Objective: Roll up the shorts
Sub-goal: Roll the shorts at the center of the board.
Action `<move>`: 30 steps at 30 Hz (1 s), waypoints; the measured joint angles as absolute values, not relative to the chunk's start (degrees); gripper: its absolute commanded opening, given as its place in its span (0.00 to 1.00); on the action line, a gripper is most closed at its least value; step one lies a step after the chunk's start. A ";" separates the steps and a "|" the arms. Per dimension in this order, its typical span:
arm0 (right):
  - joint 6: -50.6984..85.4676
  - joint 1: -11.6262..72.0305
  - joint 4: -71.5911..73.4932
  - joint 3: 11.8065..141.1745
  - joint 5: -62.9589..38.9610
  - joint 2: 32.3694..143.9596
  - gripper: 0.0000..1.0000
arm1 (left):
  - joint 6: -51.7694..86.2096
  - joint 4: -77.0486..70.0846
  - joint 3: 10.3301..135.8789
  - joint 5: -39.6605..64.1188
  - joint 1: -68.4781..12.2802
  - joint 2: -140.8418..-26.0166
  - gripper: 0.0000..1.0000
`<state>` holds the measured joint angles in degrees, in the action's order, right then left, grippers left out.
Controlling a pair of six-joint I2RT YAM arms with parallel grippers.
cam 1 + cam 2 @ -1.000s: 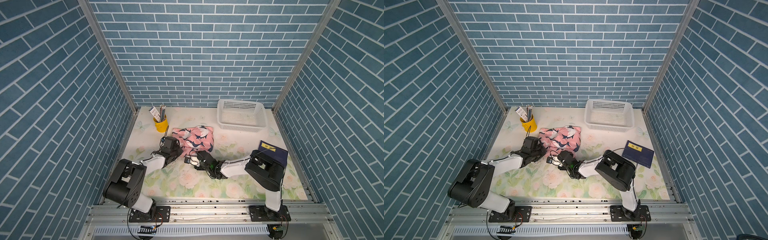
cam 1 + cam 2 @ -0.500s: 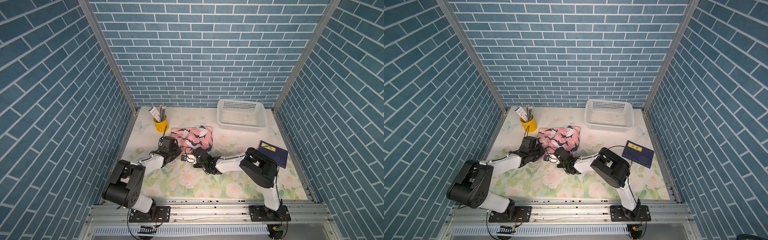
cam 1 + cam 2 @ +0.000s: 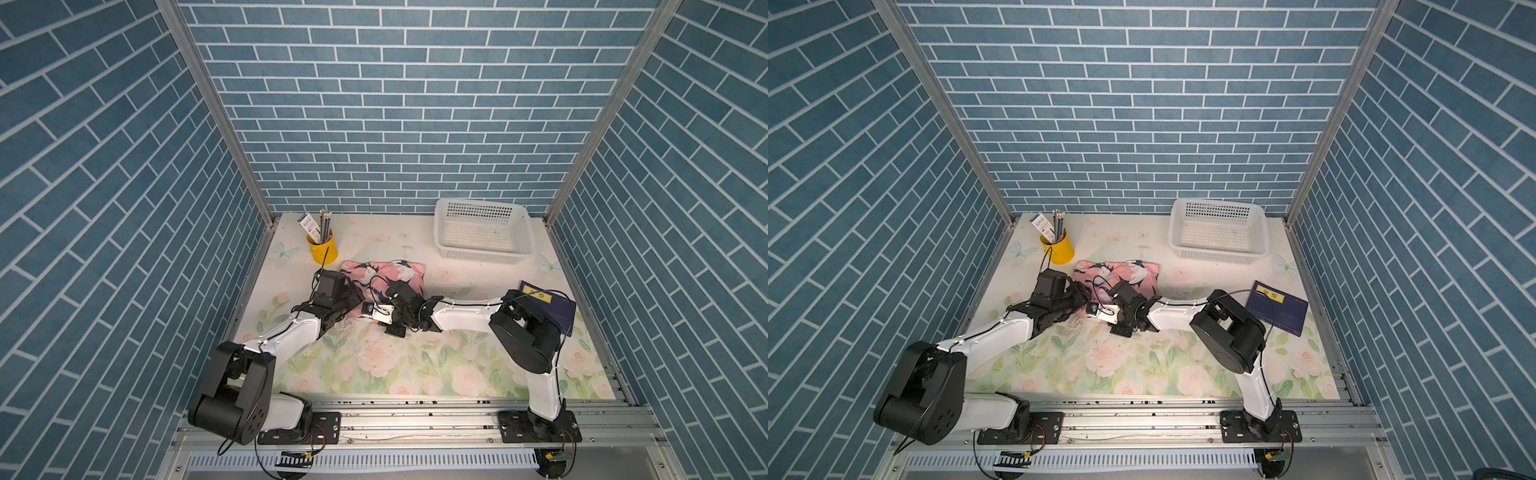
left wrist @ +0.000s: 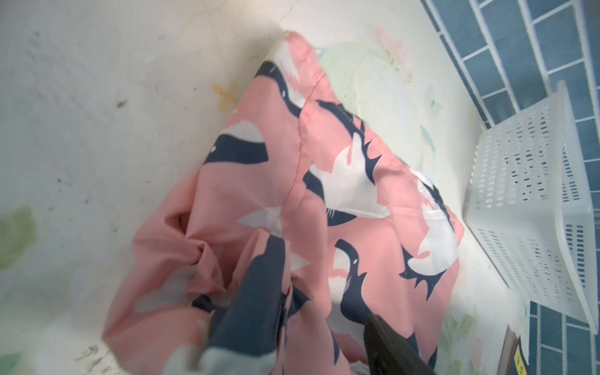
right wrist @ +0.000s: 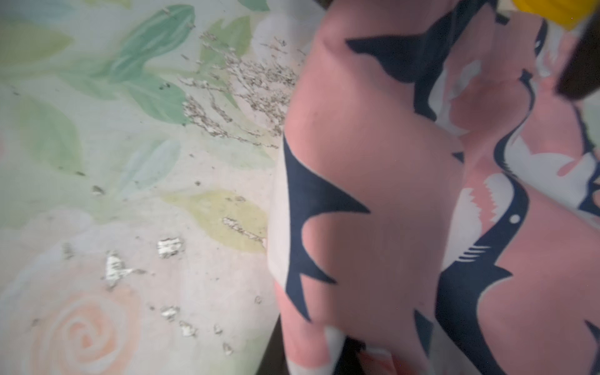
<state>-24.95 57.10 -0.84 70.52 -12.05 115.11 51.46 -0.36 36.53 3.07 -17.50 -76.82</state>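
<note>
Here the shorts (image 3: pixel 403 272) sit bunched mid-table, left of centre (just right of the yellow cup (image 3: pixel 322 251)). The right gripper (image 5: pixel 311 357) has slid left, pinching their near edge. The left gripper (image 4: pixel 298 337) now stands wide, fabric loose between.

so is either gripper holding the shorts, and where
The right gripper seems clamped on the near edge of the shorts, with fabric draped over it. The left gripper looks open, gripping nothing.

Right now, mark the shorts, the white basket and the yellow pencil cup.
shorts (image 3: pixel 405 272): in a top view, on the far pink panel.
white basket (image 3: pixel 484 257): in a top view, on the near wall.
yellow pencil cup (image 3: pixel 316 249): in a top view, on the cup's side.
</note>
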 measured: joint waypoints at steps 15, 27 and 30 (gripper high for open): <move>-14.52 48.93 -6.35 73.30 -37.10 117.78 0.00 | 49.39 5.58 30.81 -3.55 -17.50 -55.42 0.89; -10.41 47.68 -12.23 80.34 -42.94 122.91 0.00 | 52.84 1.74 14.55 -1.34 -19.79 -47.40 0.91; -9.98 47.66 -13.02 81.38 -43.33 123.63 0.00 | 53.58 -0.47 12.75 -0.97 -20.23 -48.21 0.92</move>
